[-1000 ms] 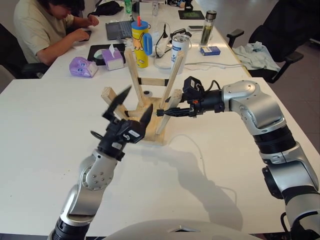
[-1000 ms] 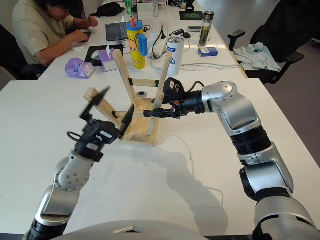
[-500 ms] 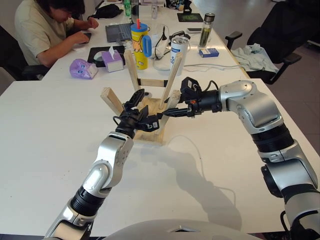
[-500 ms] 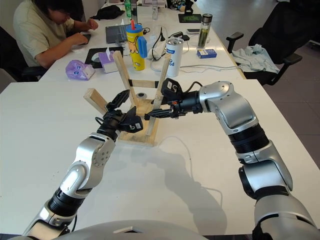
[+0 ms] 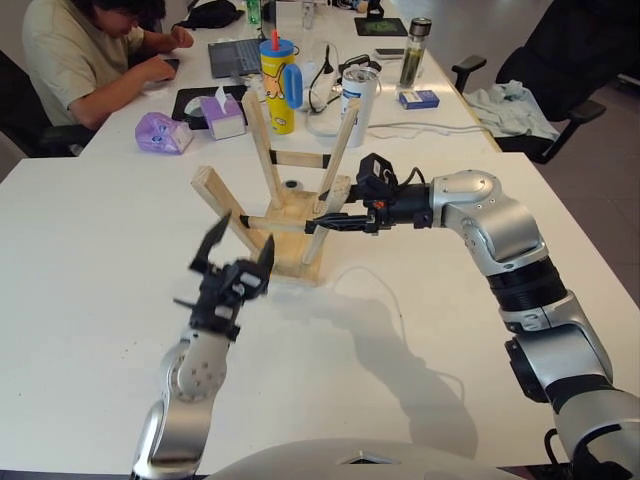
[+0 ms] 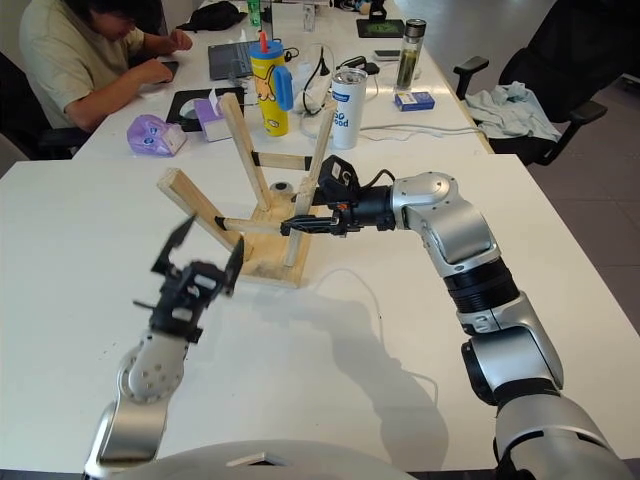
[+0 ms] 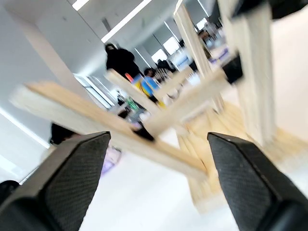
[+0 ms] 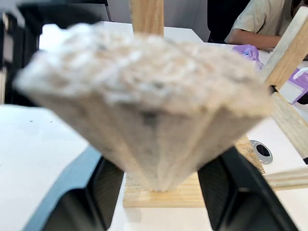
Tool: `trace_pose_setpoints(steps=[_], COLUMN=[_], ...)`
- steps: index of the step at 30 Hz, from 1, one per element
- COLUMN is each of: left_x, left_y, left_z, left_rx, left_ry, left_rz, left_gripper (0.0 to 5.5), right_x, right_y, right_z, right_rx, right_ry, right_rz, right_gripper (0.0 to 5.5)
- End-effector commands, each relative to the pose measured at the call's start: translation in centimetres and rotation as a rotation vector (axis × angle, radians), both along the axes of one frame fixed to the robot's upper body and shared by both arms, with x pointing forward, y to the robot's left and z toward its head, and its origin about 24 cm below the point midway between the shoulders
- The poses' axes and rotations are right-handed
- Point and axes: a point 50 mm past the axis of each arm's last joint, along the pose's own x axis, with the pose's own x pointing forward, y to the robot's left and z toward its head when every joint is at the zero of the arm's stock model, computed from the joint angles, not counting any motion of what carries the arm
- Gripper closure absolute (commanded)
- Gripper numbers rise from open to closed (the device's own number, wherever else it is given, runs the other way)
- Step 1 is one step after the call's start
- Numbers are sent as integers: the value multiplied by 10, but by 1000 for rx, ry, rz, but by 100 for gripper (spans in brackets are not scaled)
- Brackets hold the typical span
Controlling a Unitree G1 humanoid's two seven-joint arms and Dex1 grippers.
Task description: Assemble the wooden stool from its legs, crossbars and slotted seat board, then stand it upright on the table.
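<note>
1. The stool (image 5: 295, 215) is upside down. Its seat board (image 5: 292, 264) lies flat on the surface (image 5: 90, 270), under the right jaws and just beyond the left jaws.
2. Four legs rise from the board. The far legs (image 5: 262, 140) stand beyond the right jaws, joined high up by a crossbar (image 5: 300, 160).
3. A near leg (image 5: 317, 250) passes between the right jaws. A lower crossbar (image 5: 280, 222) runs from it toward the leaning leg (image 5: 222, 200), which tilts outward above and beyond the left jaws.
4. The right jaws are clenched on that near leg partway up. The right wrist view shows the leg's end grain close, with a finger on either side.
5. The left jaws are released and spread wide. They are raised off the surface, near the seat board but touching nothing.
6. Judged from this, most of the joining is done, since the legs, the board and two crossbars are together.
7. The leaning leg looks poorly seated and may need pressing square.
8. The stool has not yet been turned over to stand upright.
9. A yellow cup (image 5: 277, 85) and a white tumbler (image 5: 352, 95) stand well beyond the stool.
</note>
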Motion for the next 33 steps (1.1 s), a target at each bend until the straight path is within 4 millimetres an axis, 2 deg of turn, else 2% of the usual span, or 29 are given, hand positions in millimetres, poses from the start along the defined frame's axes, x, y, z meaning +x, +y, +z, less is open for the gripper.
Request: trace_pose_setpoints(steps=[1,6,11,14,16,20,24,26,30,33], left_x=[14,30,40,39,38,36,31,28,24,25], left_y=[-2,-2,5,19,20,10,10,11,7,5], left_z=[-22,-33,-40,-40,-39,-36,-35,-36,-35,-41], left_rx=[-53,-202,-279,-265,-261,-256,-276,-283,-262,-260], left_ry=[123,225,276,237,216,205,208,220,229,273], left_rz=[8,58,139,221,222,167,154,144,113,101], left_gripper=[174,174,174,174,174,174,174,174,174,174], right_x=[2,8,5,8,7,-19,-46,-53,-29,-32], right_y=[0,-3,-46,-64,-65,-53,-68,-69,-90,-78], right_z=[-5,6,-17,-16,-14,-5,-27,-29,-41,-31], right_rx=[55,109,-61,3,32,235,185,205,67,144], right_ry=[50,3,0,-1,-12,166,303,328,199,185], right_rz=[-22,-77,-195,-298,-310,-185,-208,-223,-473,-389], right_gripper=[271,191,187,187,187,187,187,187,187,187])
